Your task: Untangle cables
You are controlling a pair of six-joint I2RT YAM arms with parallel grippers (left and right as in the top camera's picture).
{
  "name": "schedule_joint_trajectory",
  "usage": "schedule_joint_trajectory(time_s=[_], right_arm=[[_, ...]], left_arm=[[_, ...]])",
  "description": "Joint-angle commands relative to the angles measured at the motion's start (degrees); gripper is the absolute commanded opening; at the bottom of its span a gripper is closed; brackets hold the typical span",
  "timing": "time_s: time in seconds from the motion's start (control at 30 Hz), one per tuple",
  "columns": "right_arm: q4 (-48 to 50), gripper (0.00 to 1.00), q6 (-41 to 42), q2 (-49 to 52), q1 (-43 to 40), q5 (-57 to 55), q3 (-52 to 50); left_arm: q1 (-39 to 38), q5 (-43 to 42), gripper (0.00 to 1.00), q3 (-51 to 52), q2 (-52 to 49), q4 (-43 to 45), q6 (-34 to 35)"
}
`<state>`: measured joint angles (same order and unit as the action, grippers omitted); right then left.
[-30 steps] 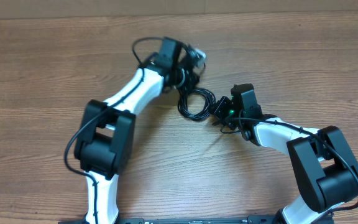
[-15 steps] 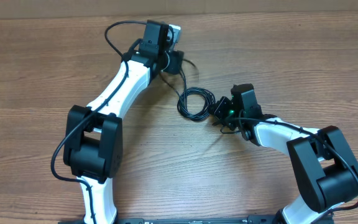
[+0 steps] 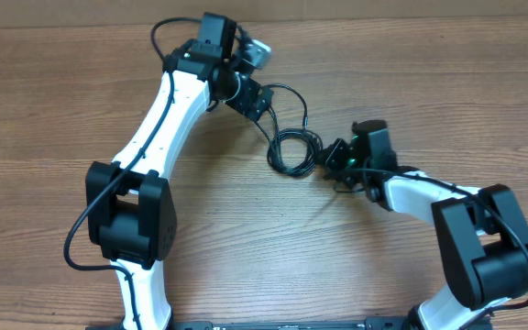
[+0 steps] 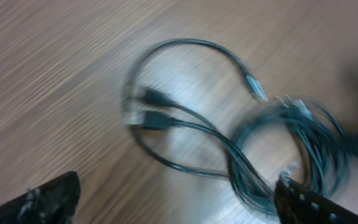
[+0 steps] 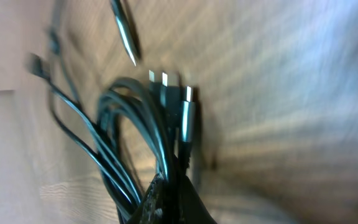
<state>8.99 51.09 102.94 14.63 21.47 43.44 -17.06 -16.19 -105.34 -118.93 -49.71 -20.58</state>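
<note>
Several thin black cables (image 3: 291, 149) sit coiled at nine o'clock of my right gripper (image 3: 331, 156), its jaws clamped on them. Only my left wrist view shows the left gripper (image 4: 176, 199) with jaws wide apart over loose plug ends (image 4: 157, 119).

You're on a robotics lab bench, not in a home or a shop. Two white-and-black jointed arms, the left arm (image 3: 159, 119) and the right arm (image 3: 420, 192), rise from a dark rail (image 3: 282, 324) at the near edge of a plain wood-grain table (image 3: 53, 119), with their own black wiring looped along the links. A bundle of thin black cables (image 3: 290, 151) lies on the wood, and past the far edge you get a flat tan strip (image 3: 411, 7), too little to identify.
</note>
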Motion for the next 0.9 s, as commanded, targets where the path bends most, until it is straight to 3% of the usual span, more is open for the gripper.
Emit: schedule_joint_trajectory(time_s=[0.0, 0.1, 0.23, 0.3, 0.43, 0.7, 0.87], right_arm=[[1.99, 0.04, -6.27, 0.39, -2.54, 3.72, -0.46], [2.54, 0.04, -7.96, 0.39, -3.54, 3.93, -0.46], [1.97, 0.3, -7.89, 0.39, -3.89, 4.35, -0.46], [0.52, 0.35, -7.39, 0.39, -3.72, 4.39, -0.46], [-3.69, 0.36, -4.46, 0.39, -3.72, 4.79, -0.48], [-4.52, 0.27, -4.31, 0.39, -1.66, 0.74, -0.48], [-3.26, 0.21, -2.69, 0.39, -1.25, -1.38, -0.48]], left_arm=[[-1.97, -6.08, 0.92, -1.42, 0.52, -4.11, -20.22], [-2.93, -6.4, 0.82, -1.27, -0.31, -7.08, -26.08], [-4.09, -7.98, 0.81, -1.27, -2.43, -7.04, -26.14], [-4.7, -9.6, 0.8, -1.27, -3.74, -7.04, -26.16], [-6.01, -10.67, 0.78, -1.27, -6.54, -7.06, -26.16], [-10.36, -13.6, 0.76, -1.27, -9.25, -6.29, -24.92], [-12.72, -13.22, 0.67, -1.27, -11.13, -7.1, -23.71]])
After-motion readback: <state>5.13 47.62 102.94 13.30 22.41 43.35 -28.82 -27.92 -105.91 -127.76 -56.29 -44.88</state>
